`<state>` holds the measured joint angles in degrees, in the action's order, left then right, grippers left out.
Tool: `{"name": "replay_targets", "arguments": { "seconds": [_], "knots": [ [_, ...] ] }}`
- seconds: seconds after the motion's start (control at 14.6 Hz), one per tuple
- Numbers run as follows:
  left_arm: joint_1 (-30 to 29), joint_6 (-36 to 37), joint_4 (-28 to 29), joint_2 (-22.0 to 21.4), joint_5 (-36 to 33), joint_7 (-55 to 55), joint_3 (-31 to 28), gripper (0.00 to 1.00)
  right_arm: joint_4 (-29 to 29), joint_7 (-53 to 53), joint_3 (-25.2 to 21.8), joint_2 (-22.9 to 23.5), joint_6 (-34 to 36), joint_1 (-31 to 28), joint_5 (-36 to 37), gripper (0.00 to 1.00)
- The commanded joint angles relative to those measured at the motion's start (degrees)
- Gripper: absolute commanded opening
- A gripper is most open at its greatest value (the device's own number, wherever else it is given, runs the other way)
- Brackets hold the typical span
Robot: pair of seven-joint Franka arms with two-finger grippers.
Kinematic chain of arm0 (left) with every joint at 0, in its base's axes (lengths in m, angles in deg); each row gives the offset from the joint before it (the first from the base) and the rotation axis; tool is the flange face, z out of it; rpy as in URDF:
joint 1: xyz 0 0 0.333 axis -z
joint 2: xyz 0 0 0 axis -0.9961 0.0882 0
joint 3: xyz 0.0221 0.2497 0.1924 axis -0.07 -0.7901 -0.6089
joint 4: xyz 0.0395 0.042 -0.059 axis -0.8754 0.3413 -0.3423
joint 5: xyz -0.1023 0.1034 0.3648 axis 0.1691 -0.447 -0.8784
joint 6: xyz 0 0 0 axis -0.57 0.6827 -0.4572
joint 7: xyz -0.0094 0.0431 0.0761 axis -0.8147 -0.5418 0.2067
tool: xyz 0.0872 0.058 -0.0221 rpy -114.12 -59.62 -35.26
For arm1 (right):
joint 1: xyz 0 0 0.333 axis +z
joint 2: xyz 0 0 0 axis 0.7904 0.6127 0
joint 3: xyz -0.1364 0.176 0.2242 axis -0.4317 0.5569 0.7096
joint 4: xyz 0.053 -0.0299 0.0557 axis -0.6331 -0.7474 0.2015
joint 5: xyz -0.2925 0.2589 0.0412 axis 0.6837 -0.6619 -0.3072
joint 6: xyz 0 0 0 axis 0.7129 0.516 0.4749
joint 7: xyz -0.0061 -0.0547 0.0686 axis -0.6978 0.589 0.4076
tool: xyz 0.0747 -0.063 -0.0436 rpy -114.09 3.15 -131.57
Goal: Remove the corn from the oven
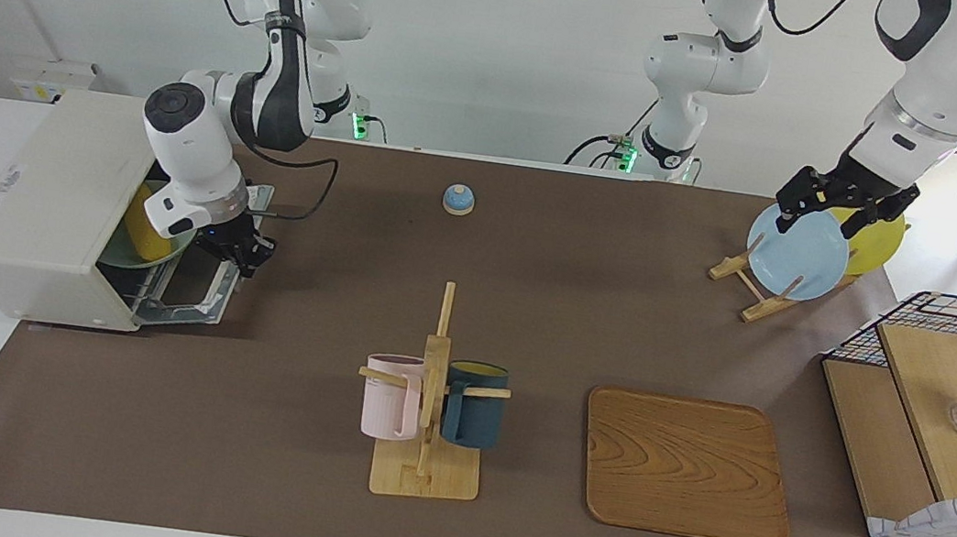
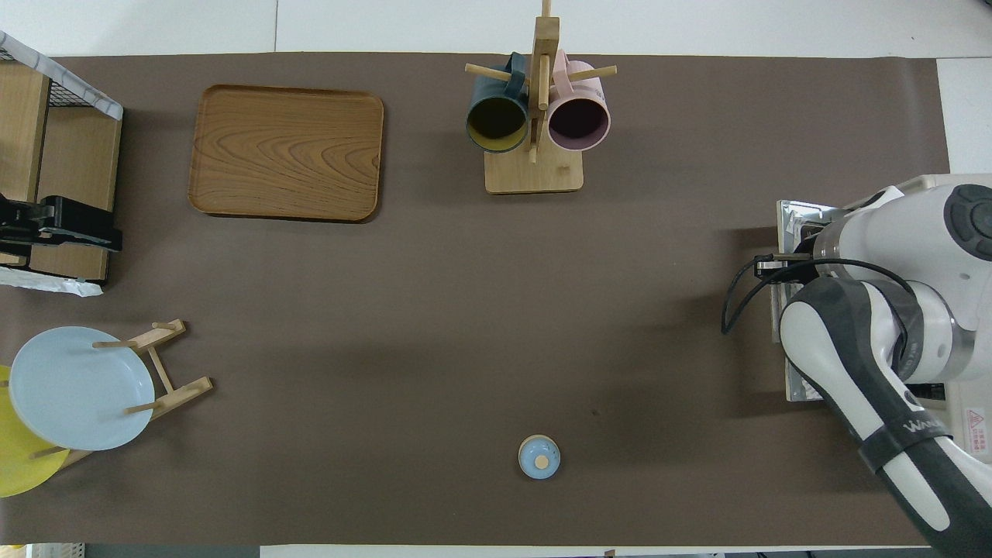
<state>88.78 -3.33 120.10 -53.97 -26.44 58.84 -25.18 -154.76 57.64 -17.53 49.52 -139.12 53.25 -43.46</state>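
Observation:
The cream-white oven (image 1: 34, 201) stands at the right arm's end of the table with its door (image 1: 193, 297) folded down open. The yellow corn (image 1: 141, 232) lies inside on a green plate (image 1: 130, 261) that sticks out of the opening. My right gripper (image 1: 244, 254) is low over the open door, just beside the plate's rim. In the overhead view the right arm (image 2: 876, 325) covers the door, and the corn is hidden. My left gripper (image 1: 817, 223) is open and raised beside the plates at the left arm's end, where that arm waits.
A rack holds a blue plate (image 1: 799, 253) and a yellow plate (image 1: 879, 243). A wire-and-wood basket shelf (image 1: 931, 411), a wooden tray (image 1: 683, 466), a mug stand (image 1: 433, 392) with a pink and a dark mug, and a small blue bell (image 1: 458, 199) stand on the brown mat.

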Motion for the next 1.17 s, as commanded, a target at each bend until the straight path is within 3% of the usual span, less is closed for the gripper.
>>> {"name": "replay_targets", "arguments": {
  "seconds": [0.0,0.41,0.69,0.82,0.89,0.96,1.1],
  "knots": [
    [-0.4,-0.3,1.8,-1.7,-0.8,0.2,0.2,1.00,0.0,-0.5,-0.8,2.3,-4.3,0.5,-2.8,0.00],
    [-0.4,-0.4,1.8,-1.7,-0.8,0.3,0.2,1.00,2.2,-1.9,-0.8,5.1,-4.9,3.5,-4.8,0.00],
    [-0.4,-0.9,1.7,-1.6,-0.8,0.1,0.2,1.00,13.1,-2.5,-1.1,3.9,13.9,4.1,-1.5,0.00],
    [-0.3,-0.2,1.8,-1.7,-0.8,0.3,0.3,1.00,15.1,-2.5,-1.0,2.0,18.7,3.5,3.9,0.00],
    [-0.2,-0.3,1.8,-1.7,-0.9,0.3,0.3,1.00,14.8,-2.4,-1.5,1.1,19.6,3.3,5.3,0.05],
    [-0.2,-0.3,1.8,-1.7,-0.8,0.2,0.2,1.00,14.5,-2.4,-1.5,0.6,20.8,2.1,5.3,0.20],
    [-0.3,-0.3,1.8,-1.7,-0.8,0.3,0.2,1.00,13.1,-1.4,-1.5,0.4,20.3,-1.8,5.4,0.32]
  ]
}}
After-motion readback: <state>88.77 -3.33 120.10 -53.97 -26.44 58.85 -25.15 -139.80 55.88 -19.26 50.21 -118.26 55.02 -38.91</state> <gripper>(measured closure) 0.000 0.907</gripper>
